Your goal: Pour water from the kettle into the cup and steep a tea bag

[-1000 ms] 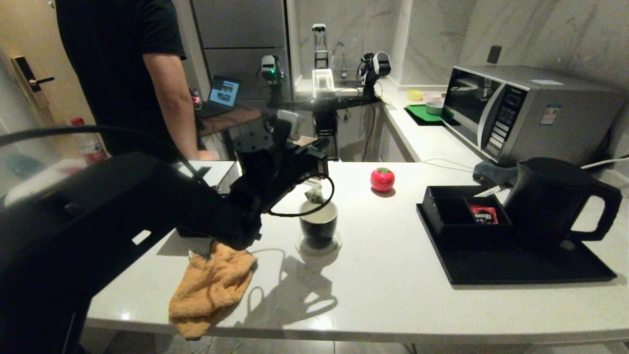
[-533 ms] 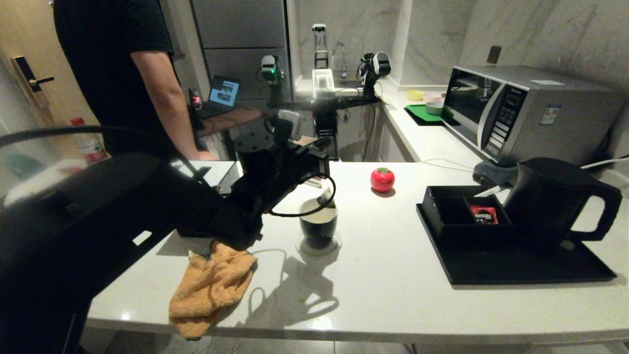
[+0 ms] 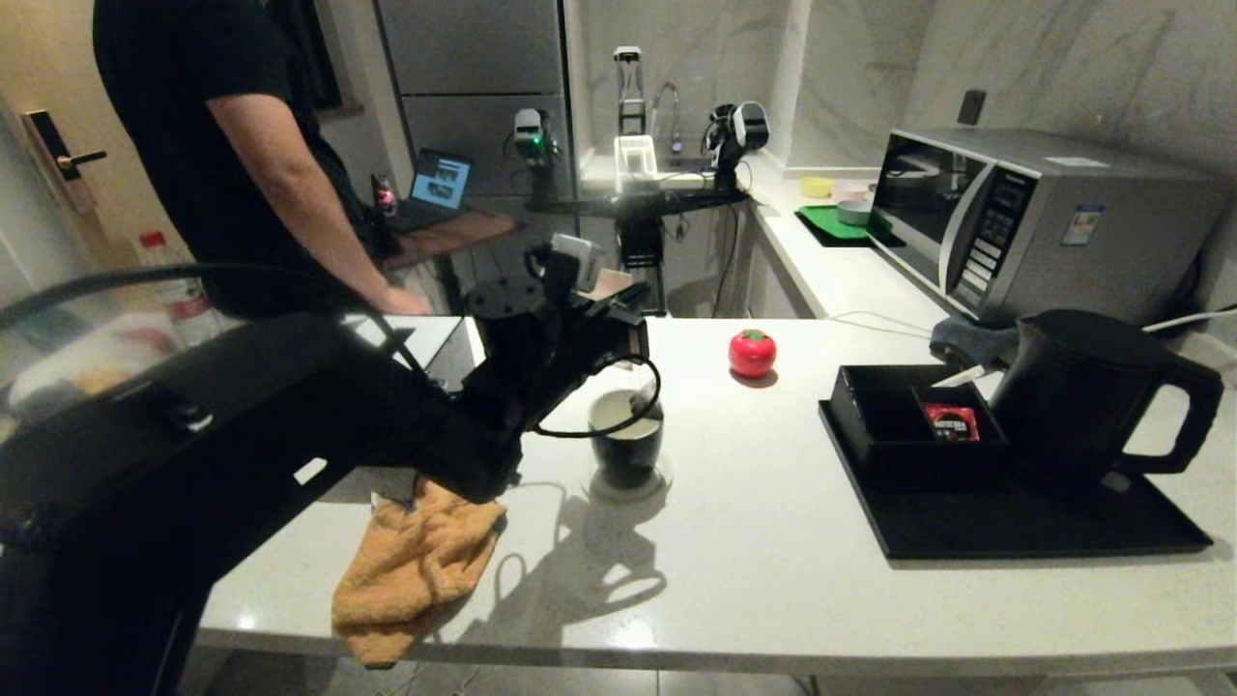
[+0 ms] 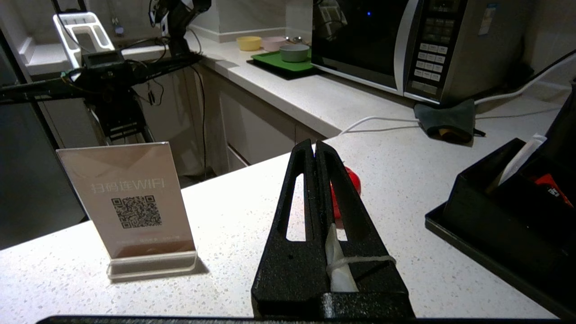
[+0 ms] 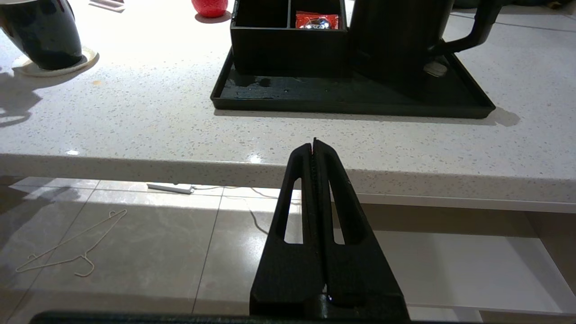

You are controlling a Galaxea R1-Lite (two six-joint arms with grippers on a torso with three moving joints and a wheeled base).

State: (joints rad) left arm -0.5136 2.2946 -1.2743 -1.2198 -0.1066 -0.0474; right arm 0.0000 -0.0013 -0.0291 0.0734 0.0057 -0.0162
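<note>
Here the left gripper (image 4: 315, 155) hangs over the cup (image 3: 627, 440), its fingers pressed together on the tea bag's tag and string (image 4: 338, 265) — the white paper and thread sit pinched near the base of the fingers in the left wrist view. The bag itself cannot be made out inside the cup from the head view. The cup, black outside and white within, stands on a small round coaster (image 3: 626, 481) near the middle of the white counter (image 3: 754, 570), directly beneath the fingertips.

From the cup, the orange cloth (image 3: 414, 565) lies at about 8 o'clock, at the counter's near edge, and the red tomato-shaped object (image 3: 752, 353) sits at 1 o'clock, well apart. At 3 o'clock is the black tray (image 3: 1015, 527) carrying a compartment box (image 3: 913, 425) with a red sachet (image 3: 950, 420) and the kettle (image 3: 1087, 396), upright, its handle turned away from the cup. A microwave (image 3: 1034, 217) stands behind the tray. A QR-code sign (image 4: 130, 207) stands on the counter beyond the cup. A person (image 3: 222, 145) in a black shirt stands at 10 o'clock, one hand on the counter.

The right gripper (image 5: 314, 144) is parked in front of the counter's front edge — fingers together, holding nothing.
</note>
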